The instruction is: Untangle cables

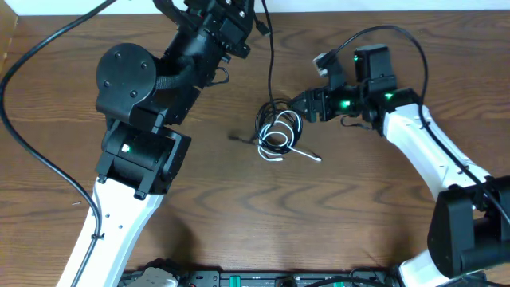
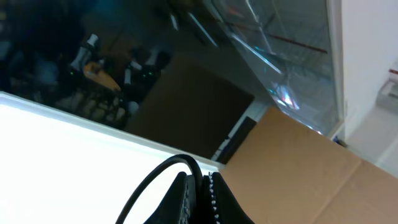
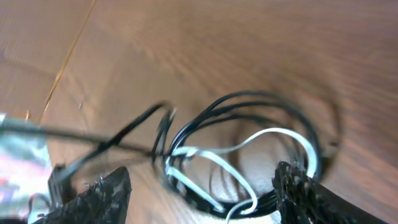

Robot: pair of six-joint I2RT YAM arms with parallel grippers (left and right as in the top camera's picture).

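A tangle of cables lies coiled on the wooden table: black loops with a white cable wound through them, its end poking out to the right. One black cable runs from the coil up to my left gripper, raised at the far edge. In the left wrist view the left gripper is shut on that black cable. My right gripper hovers at the coil's upper right, open. In the right wrist view its fingers stand wide either side of the coil.
Thick black arm wiring sweeps across the left of the table. A rail of equipment lines the front edge. Cardboard and a white surface fill the left wrist view.
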